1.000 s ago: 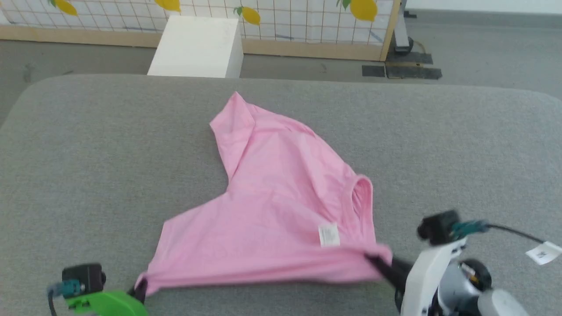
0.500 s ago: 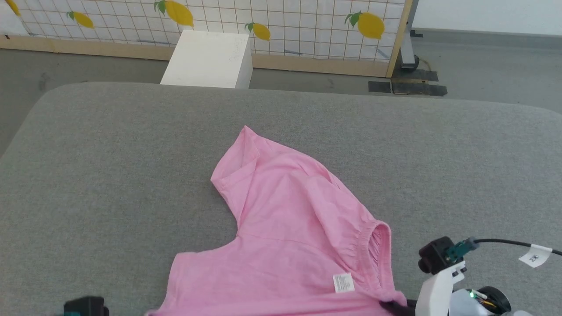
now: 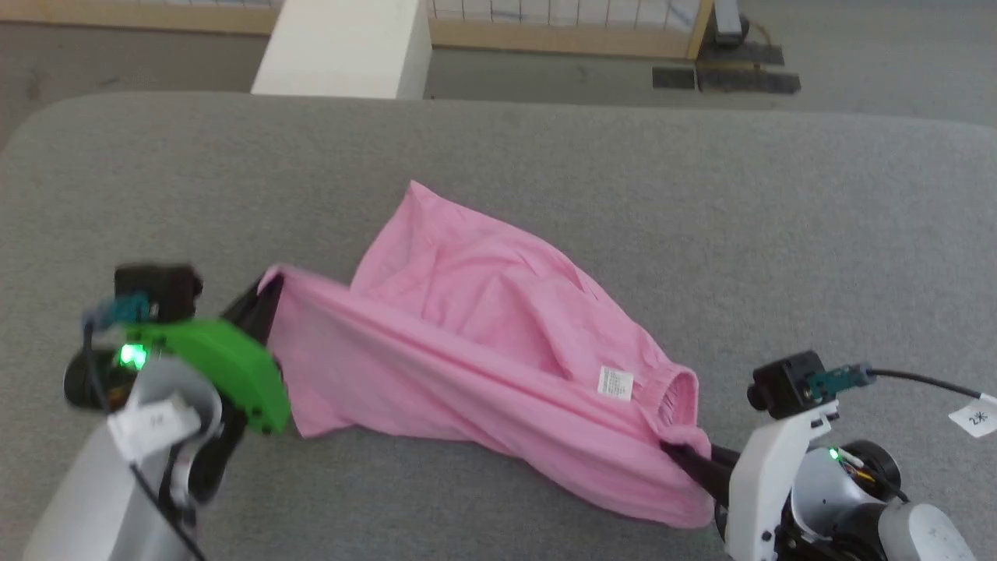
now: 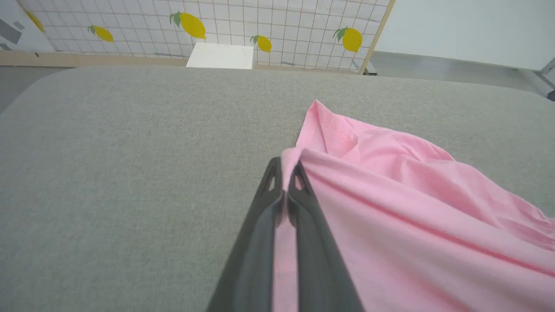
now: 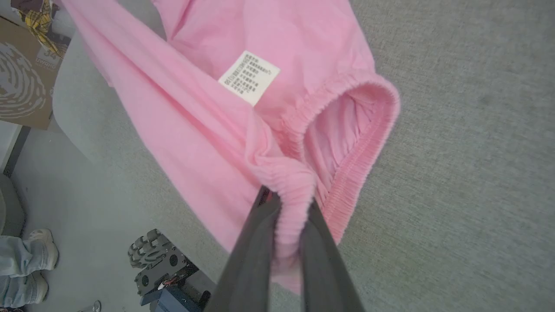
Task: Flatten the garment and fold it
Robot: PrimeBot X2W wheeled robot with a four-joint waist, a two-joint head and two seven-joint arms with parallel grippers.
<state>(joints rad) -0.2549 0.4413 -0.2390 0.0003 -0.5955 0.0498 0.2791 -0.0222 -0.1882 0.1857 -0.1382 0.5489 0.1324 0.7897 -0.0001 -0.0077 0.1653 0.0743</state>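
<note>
The light pink garment (image 3: pixel 483 343) hangs stretched between both grippers above the grey padded table (image 3: pixel 701 234), its far corner still resting on the surface. My left gripper (image 3: pixel 265 300) is shut on one corner, seen close up in the left wrist view as dark fingers (image 4: pixel 264 208) pinching pink fabric (image 4: pixel 412 208). My right gripper (image 3: pixel 685 456) is shut on the elastic waistband (image 5: pixel 347 130) at the lower right. The white sewn label (image 3: pixel 615 383) faces up near the waistband and shows again in the right wrist view (image 5: pixel 248 77).
A white box (image 3: pixel 343 47) stands on the floor beyond the table's far edge, before a wood-framed lemon-print screen (image 4: pixel 260 26). A person's shoes (image 5: pixel 30 260) and the robot's base (image 5: pixel 164 268) show on the floor below the table's near edge.
The left gripper has lifted its end of the near edge of the garment, rising and moving forward, so the cloth now bunches and sags between the grippers. The head camera has also shifted.
</note>
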